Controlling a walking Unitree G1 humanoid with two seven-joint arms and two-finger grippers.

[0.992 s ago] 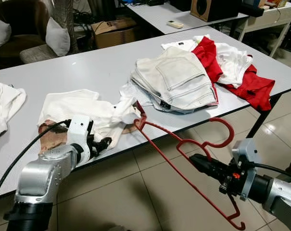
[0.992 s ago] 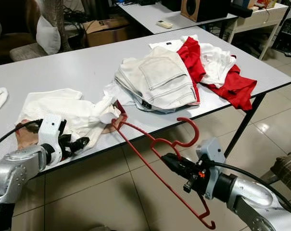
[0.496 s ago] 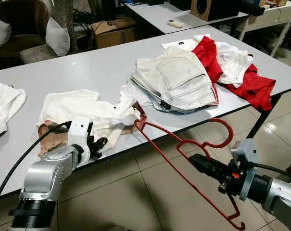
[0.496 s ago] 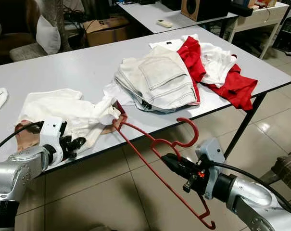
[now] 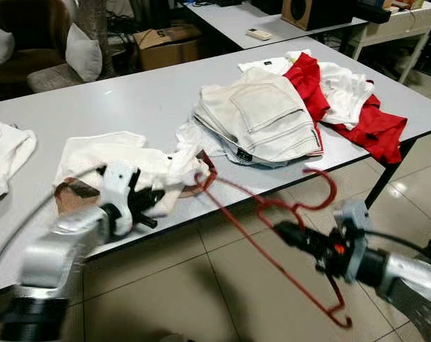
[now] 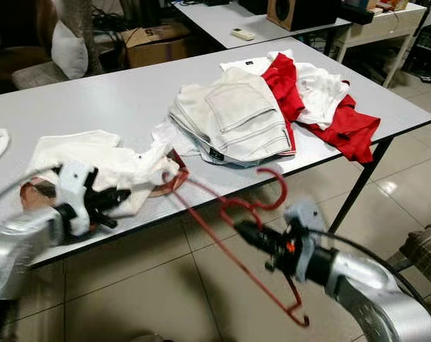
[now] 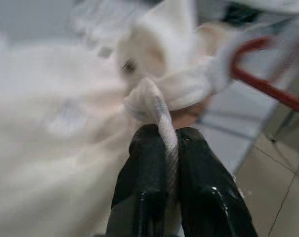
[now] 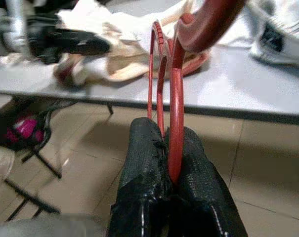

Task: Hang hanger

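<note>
A red hanger (image 8: 176,98) hangs off the table's front edge, its far end tucked into a white garment (image 5: 108,153) lying on the grey table (image 5: 130,100). Below the table's edge, over the floor, my right gripper (image 5: 283,231) is shut on the hanger's middle below the hook, shown close in the right wrist view (image 8: 164,133). My left gripper (image 5: 154,206) is at the garment's front edge, near the tucked-in end. In the left wrist view the left gripper (image 7: 161,136) is shut on a rolled strip of the white fabric (image 7: 50,113). Both arms look blurred.
Cream trousers (image 5: 261,114) lie folded at mid-table, with red cloth (image 5: 375,132) and white cloth to their right. Another white cloth (image 5: 5,153) lies at the table's left end. Behind stand a cardboard box (image 5: 165,46), a cushioned chair (image 5: 80,50) and a second table (image 5: 272,21).
My left gripper has lifted and turned at the garment's edge. My right gripper has shifted slightly left with the hanger. Both arms are now motion-blurred.
</note>
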